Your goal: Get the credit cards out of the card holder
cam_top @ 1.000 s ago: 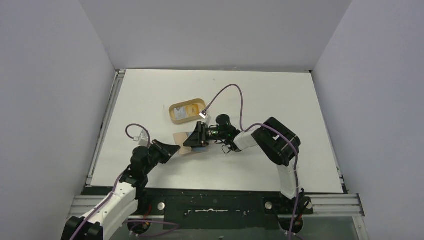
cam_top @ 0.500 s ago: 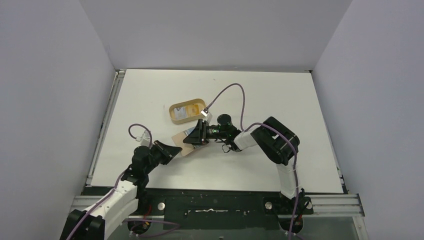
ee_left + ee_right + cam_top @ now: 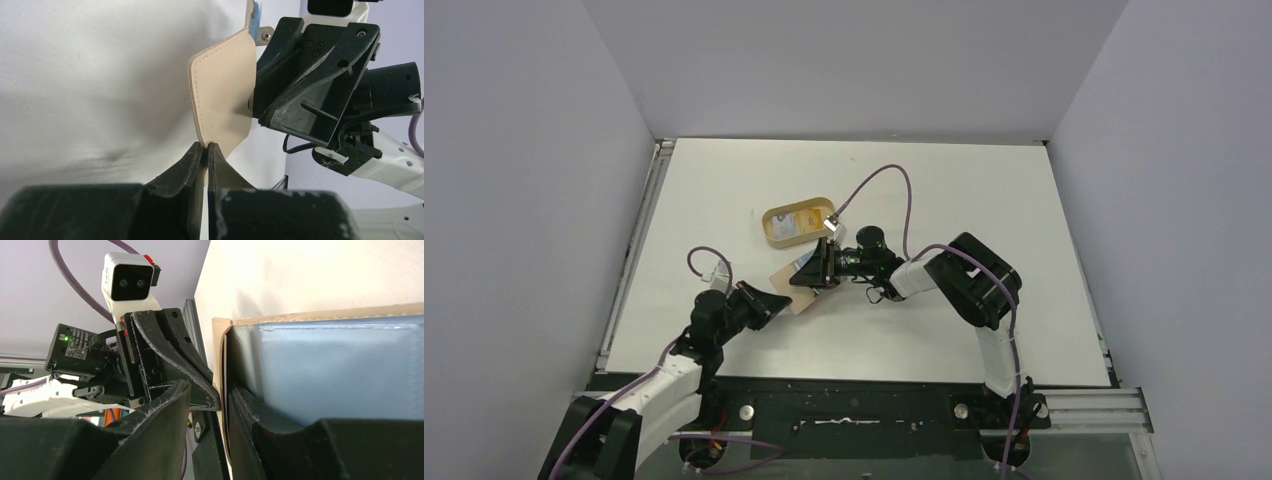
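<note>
White table (image 3: 944, 200): oval tray (image 3: 766, 222) at 12 o'clock of tan card holder (image 3: 222, 95). Right gripper (image 3: 209, 387), from 3 o'clock, narrowly parted astride holder's edge. Left gripper (image 3: 206, 146), from 7 o'clock, pinching holder's corner. Light blue credit card (image 3: 340, 370) tucked inside.

Top looks down; both wrists (close) share card holder (image 3: 220, 90).

Left tool (image 3: 778, 298), right tool (image 3: 808, 274) and oval tray (image 3: 767, 226) hem the card holder (image 3: 782, 279) in
</note>
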Tool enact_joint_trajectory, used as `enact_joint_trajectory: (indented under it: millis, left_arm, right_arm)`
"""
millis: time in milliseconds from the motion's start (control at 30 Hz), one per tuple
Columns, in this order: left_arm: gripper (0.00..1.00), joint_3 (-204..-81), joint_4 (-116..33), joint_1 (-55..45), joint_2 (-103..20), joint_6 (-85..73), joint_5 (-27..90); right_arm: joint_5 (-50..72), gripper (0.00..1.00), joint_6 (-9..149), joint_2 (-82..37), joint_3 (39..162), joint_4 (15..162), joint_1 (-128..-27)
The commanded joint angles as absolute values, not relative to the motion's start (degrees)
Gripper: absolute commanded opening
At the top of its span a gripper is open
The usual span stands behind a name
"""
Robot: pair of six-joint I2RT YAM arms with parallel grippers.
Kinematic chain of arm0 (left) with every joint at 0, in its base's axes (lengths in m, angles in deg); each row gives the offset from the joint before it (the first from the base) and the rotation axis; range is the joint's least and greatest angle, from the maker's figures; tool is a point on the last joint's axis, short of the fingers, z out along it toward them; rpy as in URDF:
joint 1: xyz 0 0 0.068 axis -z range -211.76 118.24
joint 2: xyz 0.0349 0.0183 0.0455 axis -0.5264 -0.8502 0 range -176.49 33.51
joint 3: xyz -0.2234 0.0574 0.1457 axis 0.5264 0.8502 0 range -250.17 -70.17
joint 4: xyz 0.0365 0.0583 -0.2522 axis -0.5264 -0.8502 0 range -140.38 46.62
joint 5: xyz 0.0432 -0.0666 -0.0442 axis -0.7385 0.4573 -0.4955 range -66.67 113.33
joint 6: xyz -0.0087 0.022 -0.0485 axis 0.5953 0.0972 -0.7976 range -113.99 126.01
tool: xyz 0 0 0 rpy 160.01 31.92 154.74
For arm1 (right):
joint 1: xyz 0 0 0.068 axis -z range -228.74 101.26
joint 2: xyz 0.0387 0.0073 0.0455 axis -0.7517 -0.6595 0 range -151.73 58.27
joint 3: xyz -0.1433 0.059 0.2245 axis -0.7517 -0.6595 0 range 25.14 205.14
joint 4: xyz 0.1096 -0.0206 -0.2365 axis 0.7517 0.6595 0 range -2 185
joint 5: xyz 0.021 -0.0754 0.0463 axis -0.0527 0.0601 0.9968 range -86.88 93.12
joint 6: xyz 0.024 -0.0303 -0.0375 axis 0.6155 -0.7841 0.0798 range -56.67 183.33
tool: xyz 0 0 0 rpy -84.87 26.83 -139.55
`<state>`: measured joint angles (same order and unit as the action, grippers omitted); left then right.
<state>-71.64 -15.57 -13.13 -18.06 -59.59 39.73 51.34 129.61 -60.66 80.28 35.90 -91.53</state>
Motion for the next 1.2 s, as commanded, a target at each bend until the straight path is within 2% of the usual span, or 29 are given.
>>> enact_joint_trajectory:
  millis: [0, 167, 433, 900, 1033, 1167]
  left_arm:
    - [0.0, -71.06, -13.2, -12.99, -17.71, -58.94, 44.37]
    - [0.0, -70.5, -15.59, -13.42, -15.36, -58.6, 44.6]
    - [0.0, -70.17, -19.99, -14.26, -11.17, -58.11, 44.68]
    - [0.0, -70.17, -20.79, -15.56, -10.96, -57.76, 44.99]
    - [0.0, -68.92, -20.79, -15.72, -10.67, -57.89, 45.12]
    - [0.0, -68.69, -21.24, -16.0, -10.29, -57.96, 45.21]
  right_arm:
    - [51.34, 0.29, 129.51, -60.78, 82.18, 29.18, -91.95]
    - [50.89, 0.2, 129.83, -60.43, 80.7, 28.7, -90.93]
    - [51.77, 0.16, 130.34, -59.51, 78.74, 27.35, -88.86]
    - [54.53, 0.17, 134.39, -60.73, 77.64, 21.45, -88.03]
    - [55.46, 0.23, 134.62, -61.29, 77.81, 21.05, -88.19]
    - [56.41, 0.24, 134.69, -61.73, 77.08, 20.58, -88.36]
